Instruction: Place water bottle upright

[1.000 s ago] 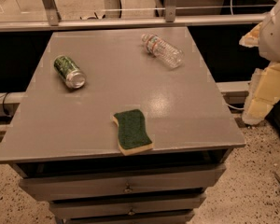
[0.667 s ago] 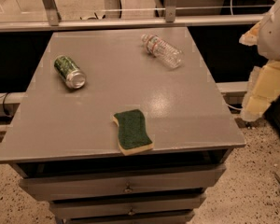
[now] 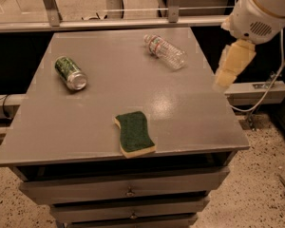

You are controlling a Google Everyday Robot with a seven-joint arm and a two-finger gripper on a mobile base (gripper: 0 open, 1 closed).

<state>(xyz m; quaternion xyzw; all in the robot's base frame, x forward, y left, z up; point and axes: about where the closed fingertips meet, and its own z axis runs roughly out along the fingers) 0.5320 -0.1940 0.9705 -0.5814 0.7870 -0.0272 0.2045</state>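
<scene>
Gripper: cream-yellow gripper (image 3: 223, 82) hangs off the table's right edge, tip angled down and to the left; holds nothing; it is fully open
Arm: white rounded housing (image 3: 261, 11) with a small vent grille sits above and to the right of the gripper; the gripper slopes down from it
Water bottle: small clear ribbed plastic water bottle (image 3: 165, 52) lies on its side on the table, left of the gripper and a little farther back, apart from it; white cap points to the far left
Label: white with red marks, near the cap end; writing unreadable
Table: grey table (image 3: 99, 108) with drawers (image 3: 128, 189) below
Sponge: green-topped yellow sponge (image 3: 134, 133), near front edge, left of the gripper
Can: green metal can (image 3: 70, 72) on its side, far left, well apart from the gripper
</scene>
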